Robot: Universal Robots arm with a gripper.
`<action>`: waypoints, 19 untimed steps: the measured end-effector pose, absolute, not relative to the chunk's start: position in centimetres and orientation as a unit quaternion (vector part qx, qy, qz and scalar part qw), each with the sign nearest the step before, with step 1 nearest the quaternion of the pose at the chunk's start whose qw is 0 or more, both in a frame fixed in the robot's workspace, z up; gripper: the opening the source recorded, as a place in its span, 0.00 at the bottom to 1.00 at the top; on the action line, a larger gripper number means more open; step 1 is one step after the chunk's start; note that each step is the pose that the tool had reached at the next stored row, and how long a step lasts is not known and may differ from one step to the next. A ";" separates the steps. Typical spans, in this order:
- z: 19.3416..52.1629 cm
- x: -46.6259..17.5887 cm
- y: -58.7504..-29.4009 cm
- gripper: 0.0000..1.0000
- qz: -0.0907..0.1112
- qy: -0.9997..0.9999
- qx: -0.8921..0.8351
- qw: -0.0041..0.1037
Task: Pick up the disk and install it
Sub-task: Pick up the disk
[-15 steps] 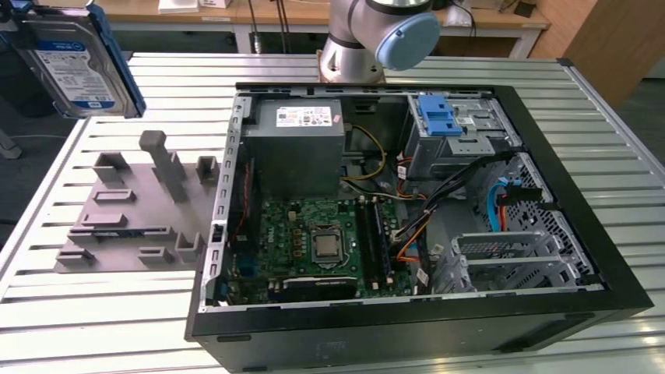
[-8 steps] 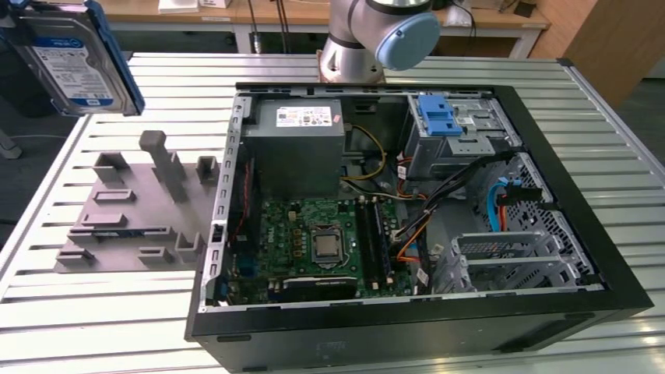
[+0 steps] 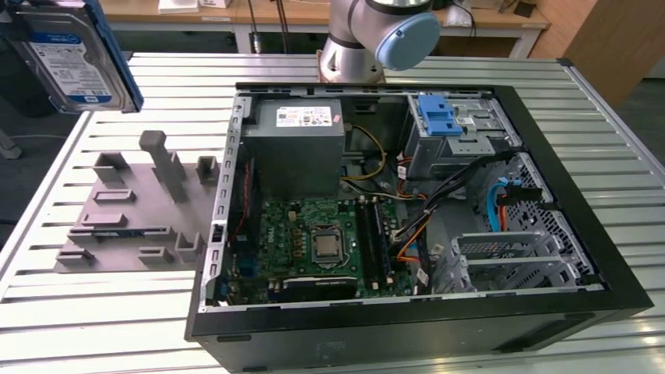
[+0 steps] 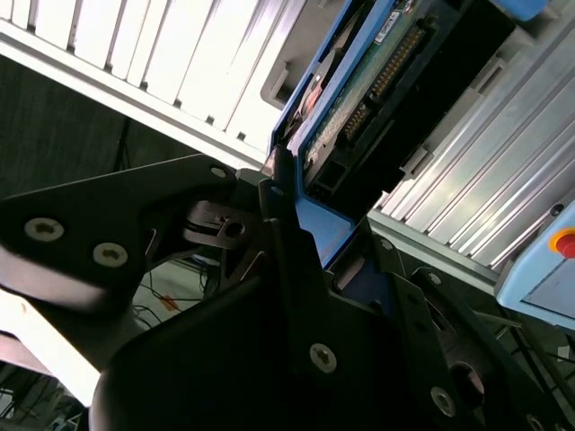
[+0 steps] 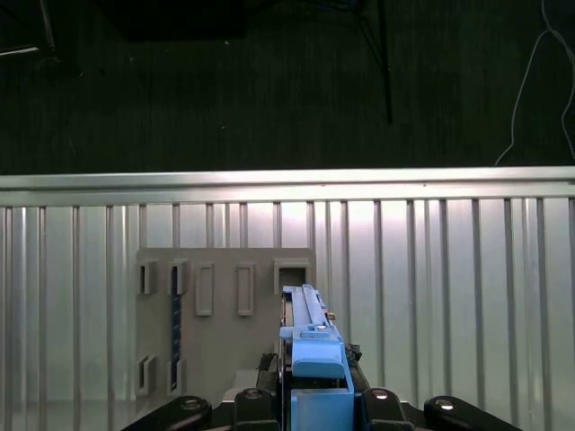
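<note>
The disk (image 3: 73, 56), a silver-grey drive with a white-and-blue label in a blue carrier, hangs high in the air at the exterior view's far left, above the table edge. In the second wrist view my gripper (image 4: 325, 226) is shut on the disk (image 4: 359, 99), its black fingers (image 4: 286, 193) pressed on the blue carrier. In the first wrist view the disk (image 5: 310, 346) stands edge-on between the gripper's (image 5: 314, 400) fingers, above the slatted table.
The open black computer case (image 3: 416, 331) lies on the slatted table (image 3: 104, 312), with a drive bay and blue latch (image 3: 447, 117) at its far right corner. A grey fixture plate (image 3: 124, 226) with upright slots sits to the case's left, also below in the first wrist view (image 5: 225, 332).
</note>
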State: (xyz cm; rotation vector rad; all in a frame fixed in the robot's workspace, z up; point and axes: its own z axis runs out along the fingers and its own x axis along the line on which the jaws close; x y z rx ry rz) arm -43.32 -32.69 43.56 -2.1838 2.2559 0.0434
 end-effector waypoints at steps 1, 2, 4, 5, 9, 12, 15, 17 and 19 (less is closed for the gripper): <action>43.7 -43.3 -32.7 0.36 0.014 0.718 -0.695 0.001; 43.8 -43.3 -32.7 0.36 0.014 0.718 -0.695 0.001; 44.0 -43.3 -32.7 0.36 0.014 0.718 -0.695 0.001; 44.2 -43.3 -32.7 0.36 0.014 0.718 -0.695 0.001; 44.8 -43.3 -32.7 0.36 0.014 0.718 -0.695 0.001; 45.3 -43.3 -32.7 0.36 0.014 0.718 -0.695 0.001; 45.9 -43.3 -32.7 0.36 0.014 0.718 -0.695 0.001; 46.3 -43.3 -32.7 0.36 0.014 0.718 -0.695 0.001; 46.6 -43.3 -32.7 0.36 0.014 0.718 -0.695 0.001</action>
